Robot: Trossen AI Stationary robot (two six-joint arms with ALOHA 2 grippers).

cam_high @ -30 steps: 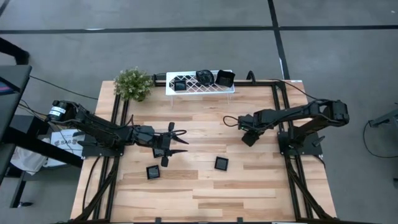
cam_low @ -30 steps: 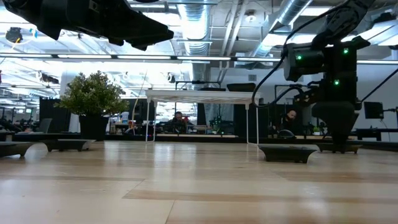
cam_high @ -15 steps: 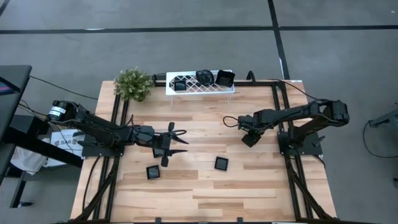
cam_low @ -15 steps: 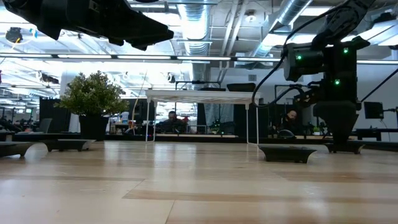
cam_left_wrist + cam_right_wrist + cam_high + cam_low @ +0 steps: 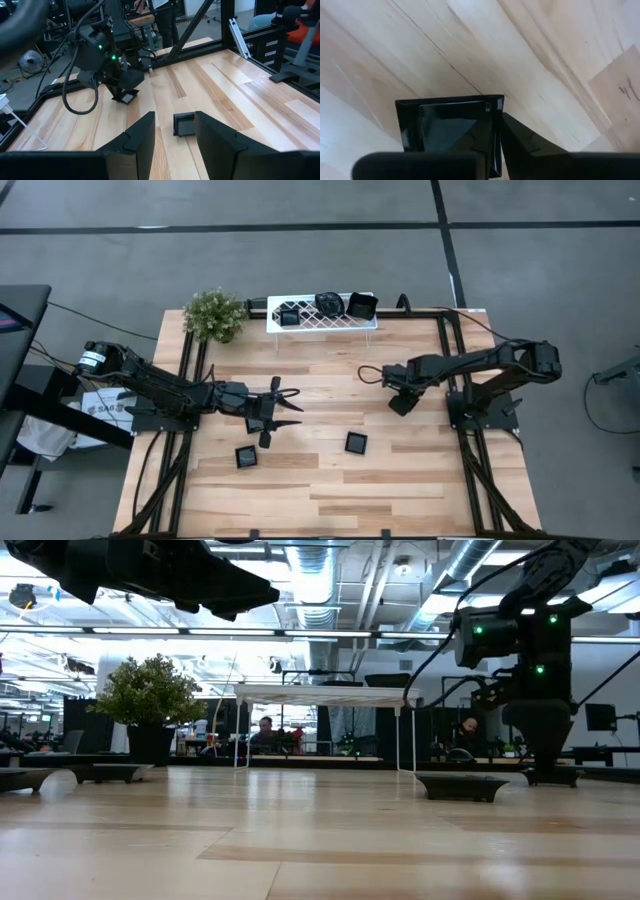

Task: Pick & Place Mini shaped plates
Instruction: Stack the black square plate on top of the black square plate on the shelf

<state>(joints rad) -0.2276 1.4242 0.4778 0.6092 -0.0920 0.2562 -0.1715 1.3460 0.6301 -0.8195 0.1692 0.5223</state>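
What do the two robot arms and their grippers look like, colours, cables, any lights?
Both arms are dark, jointed and slim, with black cables trailing from them. The right gripper carries green indicator lights on its wrist housing. The left gripper has two broad, flat black fingers.

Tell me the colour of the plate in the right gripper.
Glossy black square plate; right wrist view.

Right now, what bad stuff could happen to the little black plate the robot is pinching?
The right gripper pinches only the rim of a square plate lying on the table, so the plate might slip out or tilt as it is lifted. The white rack already holds three plates, so adding another could bump them. The left gripper hovers open above the table.
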